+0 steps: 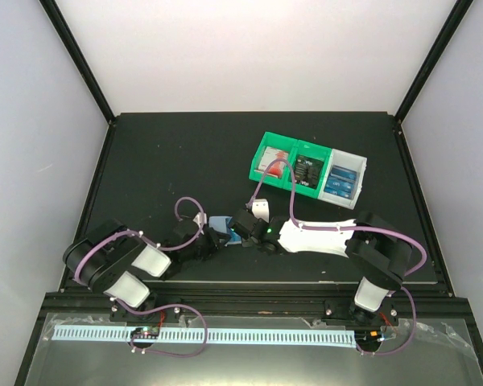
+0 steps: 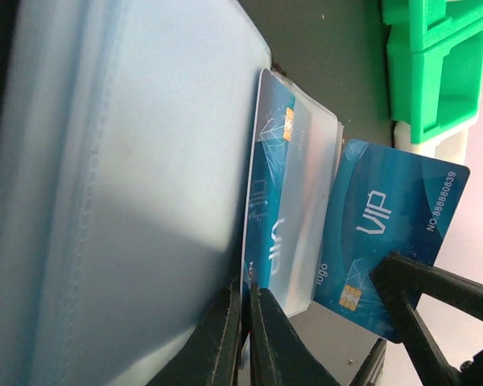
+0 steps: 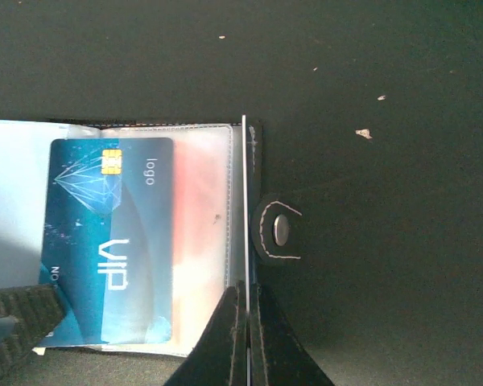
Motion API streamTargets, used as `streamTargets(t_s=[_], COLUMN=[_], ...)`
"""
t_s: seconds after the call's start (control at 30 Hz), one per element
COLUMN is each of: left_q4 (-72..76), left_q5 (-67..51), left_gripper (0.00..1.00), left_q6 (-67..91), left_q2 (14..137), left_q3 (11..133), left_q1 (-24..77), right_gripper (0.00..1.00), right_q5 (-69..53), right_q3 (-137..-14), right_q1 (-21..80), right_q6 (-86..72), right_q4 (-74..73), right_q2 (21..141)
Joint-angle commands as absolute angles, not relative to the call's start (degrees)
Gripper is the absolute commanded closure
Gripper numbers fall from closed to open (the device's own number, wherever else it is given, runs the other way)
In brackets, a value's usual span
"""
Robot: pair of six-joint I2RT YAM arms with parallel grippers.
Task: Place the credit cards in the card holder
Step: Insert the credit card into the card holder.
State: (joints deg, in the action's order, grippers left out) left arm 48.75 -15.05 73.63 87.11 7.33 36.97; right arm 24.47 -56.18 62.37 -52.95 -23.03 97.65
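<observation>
Two blue VIP cards are at the card holder, which is open between the two grippers at the near middle of the table. The first blue card sits inside a clear sleeve directly ahead of the left gripper. That gripper's fingers are pressed together on the edge of this card. The second blue card is held upright just to the right of that sleeve, chip end nearest the left gripper, and is outside the clear plastic.

In the right wrist view the first card lies to the left of the right gripper. The right gripper is clamped shut on the second blue card, seen edge-on. The holder's snap tab sticks out just ahead and to the right of those fingers.

Well beyond both grippers stand three joined bins. One green bin holds red-and-white cards. A second green bin holds black cards. A white bin holds more blue cards.
</observation>
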Motion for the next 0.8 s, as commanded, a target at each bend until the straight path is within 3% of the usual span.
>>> streamTargets(t_s=[0.0, 0.2, 0.57, 0.77], left_q4=[46.5, 39.4, 18.4, 13.6], left_q5=[-18.8, -18.8, -15.1, -14.1], left_gripper=[0.94, 0.85, 0.44, 0.40], left_q6=[70.5, 66.7, 60.2, 56.9], left_q2=[89.7, 87.5, 77.3, 75.9], left_q3=[10.9, 13.2, 16.0, 18.8], left_q1=[37.8, 38.0, 38.4, 38.4], right_gripper=[0.99, 0.99, 0.99, 0.99], right_q5=[23.7, 24.1, 23.7, 22.3], right_q3=[-54.5, -53.9, -53.1, -52.5], right_q1=[62.1, 62.1, 62.0, 61.7], right_q6=[-54.0, -54.0, -54.0, -53.8], right_q4=[-23.0, -23.0, -21.8, -20.7], right_q2=[97.5, 96.7, 95.2, 95.2])
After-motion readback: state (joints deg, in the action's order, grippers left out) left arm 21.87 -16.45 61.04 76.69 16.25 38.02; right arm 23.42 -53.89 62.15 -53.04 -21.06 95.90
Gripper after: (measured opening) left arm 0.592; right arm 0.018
